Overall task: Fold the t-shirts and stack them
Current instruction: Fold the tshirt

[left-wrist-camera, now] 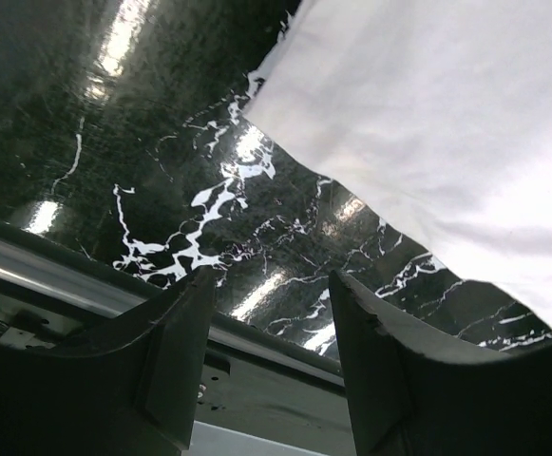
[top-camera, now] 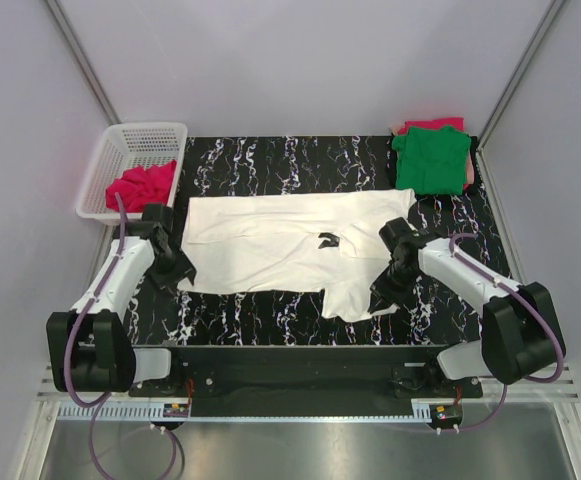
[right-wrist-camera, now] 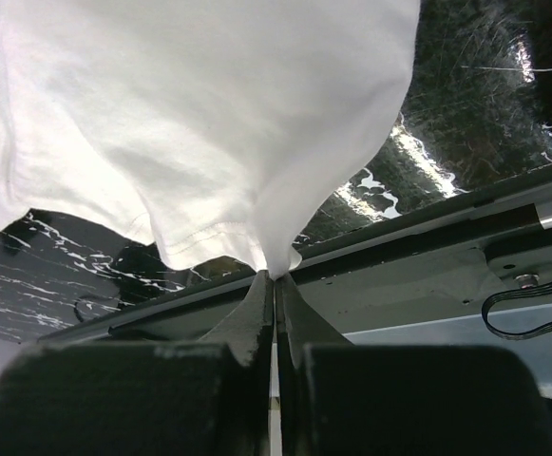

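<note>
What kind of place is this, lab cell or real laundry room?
Probably a lab test booth: plain grey wall panels enclose a black marbled table, with two robot arms bolted to a base rail at its near edge.

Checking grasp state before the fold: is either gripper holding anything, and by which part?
Right gripper pinches the white t-shirt at its near right edge. Left gripper is open, holding nothing.

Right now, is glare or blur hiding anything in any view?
Top view: even light, sharp, white shirt clear against the dark mat. Left wrist: bright glare streaks on the glossy mat, shirt washed out, fingers dark and soft. Right wrist: shirt folds readable, right gripper close and blurry, its pinch on the shirt edge visible.
</note>
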`<state>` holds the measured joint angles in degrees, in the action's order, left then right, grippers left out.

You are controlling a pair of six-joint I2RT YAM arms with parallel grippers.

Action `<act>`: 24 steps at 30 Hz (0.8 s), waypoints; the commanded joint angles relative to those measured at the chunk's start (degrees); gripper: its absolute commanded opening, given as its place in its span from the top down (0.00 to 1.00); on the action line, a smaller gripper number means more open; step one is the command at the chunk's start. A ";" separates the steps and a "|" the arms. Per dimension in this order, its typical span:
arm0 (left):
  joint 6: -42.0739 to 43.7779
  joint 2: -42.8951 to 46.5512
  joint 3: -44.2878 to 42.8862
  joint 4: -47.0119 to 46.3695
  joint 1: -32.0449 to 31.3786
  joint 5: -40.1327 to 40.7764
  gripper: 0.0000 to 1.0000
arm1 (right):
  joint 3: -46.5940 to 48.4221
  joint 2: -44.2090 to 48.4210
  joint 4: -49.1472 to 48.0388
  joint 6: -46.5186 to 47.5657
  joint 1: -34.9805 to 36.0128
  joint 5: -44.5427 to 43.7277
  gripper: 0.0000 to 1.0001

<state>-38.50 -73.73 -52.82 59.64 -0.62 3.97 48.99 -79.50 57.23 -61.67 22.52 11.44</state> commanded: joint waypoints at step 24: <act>-0.26 -5.54 6.94 -13.58 5.81 2.54 0.44 | 6.82 2.16 5.08 4.01 0.41 -1.42 1.00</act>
<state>-39.05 -78.30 -45.69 48.95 4.73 5.37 54.00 -78.50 61.28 -58.54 22.52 11.14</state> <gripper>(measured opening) 0.561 0.011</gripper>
